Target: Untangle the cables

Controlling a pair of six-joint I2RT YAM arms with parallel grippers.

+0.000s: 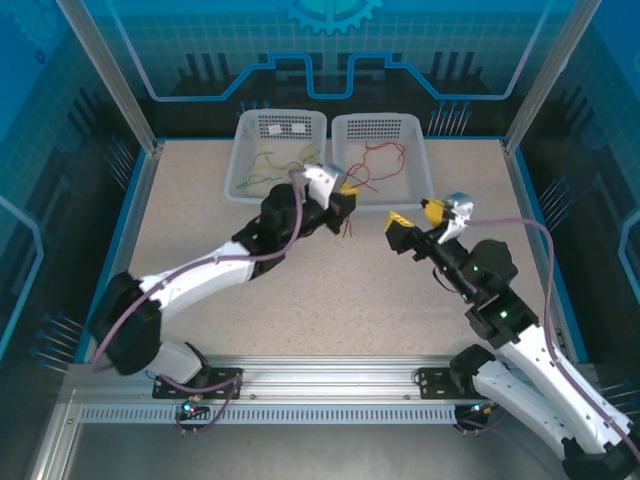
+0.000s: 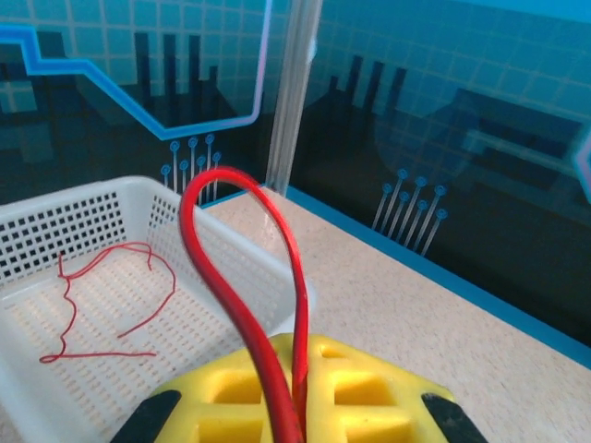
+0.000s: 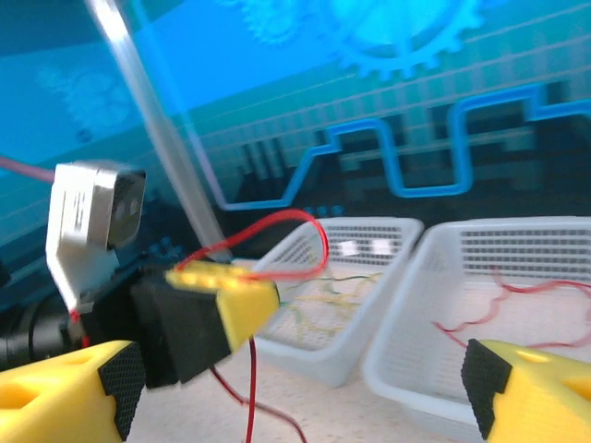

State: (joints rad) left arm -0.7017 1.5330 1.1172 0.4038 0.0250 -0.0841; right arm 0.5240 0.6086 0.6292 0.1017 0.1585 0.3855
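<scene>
Okay, left gripper (image 1: 347,195) was clamped shut on a red cable (image 1: 347,228). In the left wrist view the cable (image 2: 208,249) arched up and forward out of the closed yellow fingers (image 2: 369,406) as a tall narrow loop, both legs pinched between the pads.

Right gripper (image 1: 414,220) had its fingers wide apart, nothing between them, and faced the left gripper from just beside it.

Key relation: in the right wrist view the held cable (image 3: 305,231) sat ahead of the right fingers (image 3: 65,397) and left of their centre line. The loop stood above the left gripper (image 3: 222,295), and a free tail hung down below it, long axis roughly vertical, inside the span of the open jaws but not touching either pad. The right arm was the only free one and the nearer to that tail, but the next move looked like the left arm's job: over to the right basket, opening to let the cable go.

Other red cables (image 1: 380,160) lay in the right basket (image 1: 410,125), beyond both sets of fingers. Yellow-green cables (image 1: 265,165) lay in the left basket (image 1: 245,130), beyond the left fingers. Couldn't tell whether the held cable's far end ran into the right basket.
</scene>
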